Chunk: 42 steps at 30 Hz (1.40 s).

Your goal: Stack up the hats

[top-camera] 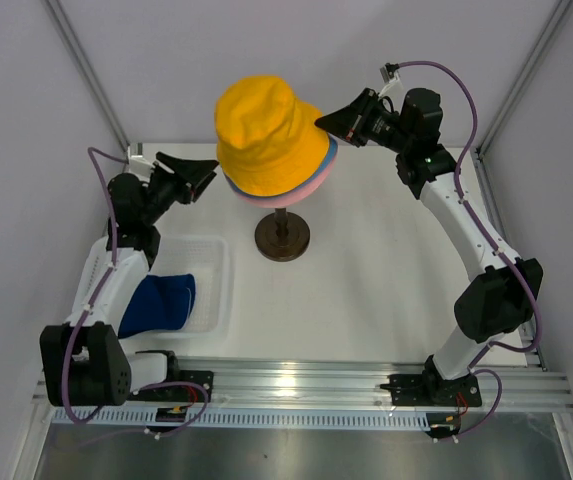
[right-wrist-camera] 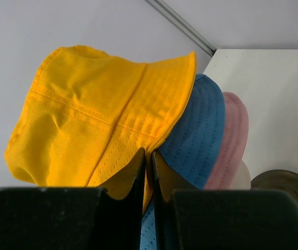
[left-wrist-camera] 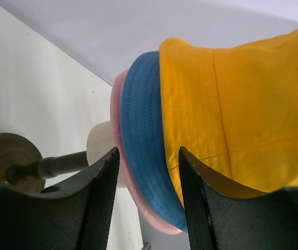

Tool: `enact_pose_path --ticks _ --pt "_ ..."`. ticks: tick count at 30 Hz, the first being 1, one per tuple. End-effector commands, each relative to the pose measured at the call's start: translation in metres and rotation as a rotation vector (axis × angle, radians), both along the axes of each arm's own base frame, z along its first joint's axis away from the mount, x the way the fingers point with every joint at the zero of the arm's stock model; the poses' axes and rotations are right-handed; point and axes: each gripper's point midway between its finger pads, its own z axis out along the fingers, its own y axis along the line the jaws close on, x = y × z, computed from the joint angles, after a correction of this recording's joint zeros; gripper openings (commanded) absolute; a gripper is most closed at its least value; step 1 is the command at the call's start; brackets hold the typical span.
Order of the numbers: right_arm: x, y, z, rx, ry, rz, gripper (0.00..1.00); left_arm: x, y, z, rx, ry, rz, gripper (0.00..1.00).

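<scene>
Finding: three hats sit one over another on the beige head form (left-wrist-camera: 99, 141), which stands on a round brown base (top-camera: 283, 240) mid-counter (top-camera: 386, 290). The yellow hat (top-camera: 266, 130) is outermost, over the light blue hat (left-wrist-camera: 143, 135), with the pink hat (right-wrist-camera: 234, 135) innermost. Only the brims of the two inner hats show. The navy hat (top-camera: 161, 300) lies apart in the clear tray (top-camera: 218, 256) at the left, near the left arm.

Left claw (left-wrist-camera: 147, 153): jaws stand moderately apart at the left side of the stack. The pink and blue brim edges show in the gap, but no finger is seen pressing fabric; it holds nothing.

Right claw (right-wrist-camera: 150, 156): jaws drawn to a narrow slit at the yellow brim's edge. Fabric shows in the slit; whether it is pinched or lying loose cannot be told.

Assessment: the stack appears three-quarters done, with the navy hat outstanding.

Handling: the hats look light, soft and limp, with floppy stitched brims. A hat will sag and fold if lifted by one point. The brim edge is the sensible place to take hold, ideally at opposite sides with both claws, so that the crown opens over the stack. The form stands on a thin post, so a sideways pull on a brim could well tip it or drag the seated hats askew.
</scene>
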Motion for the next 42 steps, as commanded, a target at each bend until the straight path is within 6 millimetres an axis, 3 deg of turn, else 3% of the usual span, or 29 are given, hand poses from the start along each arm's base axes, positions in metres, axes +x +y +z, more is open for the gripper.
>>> enact_pose_path --ticks 1,17,26,29,30,33,34,35,37,42 --pt "-0.003 0.005 0.002 -0.015 -0.007 0.032 0.11 -0.005 -0.009 0.044 -0.061 -0.151 -0.083 0.53" --pt "0.000 0.006 -0.007 -0.030 0.014 0.035 0.09 0.011 -0.016 0.050 -0.118 -0.176 -0.122 0.51" --pt "0.001 0.011 -0.008 -0.040 0.011 0.046 0.06 0.016 -0.024 0.050 -0.138 -0.167 -0.172 0.26" --pt "0.001 0.012 -0.007 -0.044 0.010 0.051 0.05 0.017 -0.025 0.049 -0.136 -0.166 -0.179 0.15" --pt "0.001 0.012 -0.008 -0.045 0.010 0.051 0.05 0.017 -0.026 0.049 -0.132 -0.165 -0.180 0.05" --pt "0.002 0.010 -0.008 -0.050 0.010 0.042 0.05 0.022 -0.023 0.044 -0.096 -0.123 -0.148 0.01" --pt "0.002 0.010 -0.009 -0.051 0.012 0.042 0.05 0.026 -0.020 0.023 -0.059 -0.038 -0.118 0.01" --pt "0.003 0.010 -0.009 -0.051 0.013 0.039 0.05 0.025 -0.016 0.025 -0.030 -0.028 -0.087 0.01" --pt "0.003 0.010 -0.011 -0.057 0.013 0.036 0.04 0.026 -0.017 -0.002 0.051 0.071 -0.018 0.01" --pt "0.005 0.010 -0.018 -0.066 0.027 0.034 0.01 0.025 -0.017 -0.025 0.116 0.123 0.014 0.01"
